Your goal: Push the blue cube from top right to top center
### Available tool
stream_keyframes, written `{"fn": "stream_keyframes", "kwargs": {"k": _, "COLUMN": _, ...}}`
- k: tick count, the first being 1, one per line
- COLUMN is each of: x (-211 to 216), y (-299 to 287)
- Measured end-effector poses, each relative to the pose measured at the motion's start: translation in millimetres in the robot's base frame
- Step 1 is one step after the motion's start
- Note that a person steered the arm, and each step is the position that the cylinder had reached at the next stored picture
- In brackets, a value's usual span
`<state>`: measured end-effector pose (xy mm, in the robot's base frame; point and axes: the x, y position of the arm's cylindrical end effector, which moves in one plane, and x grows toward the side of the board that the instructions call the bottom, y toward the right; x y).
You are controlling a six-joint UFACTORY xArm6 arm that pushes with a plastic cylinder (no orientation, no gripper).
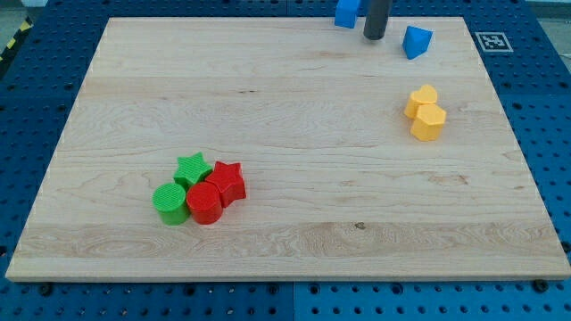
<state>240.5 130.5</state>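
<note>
Red/green blocks [198, 189] sit nearest, clear of the job. My tip [375, 36], no pincer, sits just right of blue cube [346, 12]; push straight left, slow.

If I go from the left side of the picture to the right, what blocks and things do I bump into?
Green cylinder → red star → blue cube → my tip → blue block.

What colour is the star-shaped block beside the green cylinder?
Green: the green star shows clearly in the camera view, touching the green cylinder.
</note>
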Motion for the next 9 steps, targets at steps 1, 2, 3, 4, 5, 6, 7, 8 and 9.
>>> {"fn": "stream_keyframes", "kwargs": {"k": 1, "x": 1, "y": -49}}
{"fn": "stream_keyframes", "kwargs": {"k": 2, "x": -3, "y": -113}}
{"fn": "stream_keyframes", "kwargs": {"k": 3, "x": -42, "y": -161}}
{"fn": "stream_keyframes", "kwargs": {"k": 4, "x": -47, "y": -161}}
{"fn": "stream_keyframes", "kwargs": {"k": 5, "x": -48, "y": -161}}
{"fn": "stream_keyframes", "kwargs": {"k": 6, "x": -47, "y": -145}}
{"fn": "stream_keyframes", "kwargs": {"k": 7, "x": -48, "y": -107}}
{"fn": "stream_keyframes", "kwargs": {"k": 8, "x": -48, "y": -61}}
{"fn": "stream_keyframes", "kwargs": {"k": 9, "x": -40, "y": -38}}
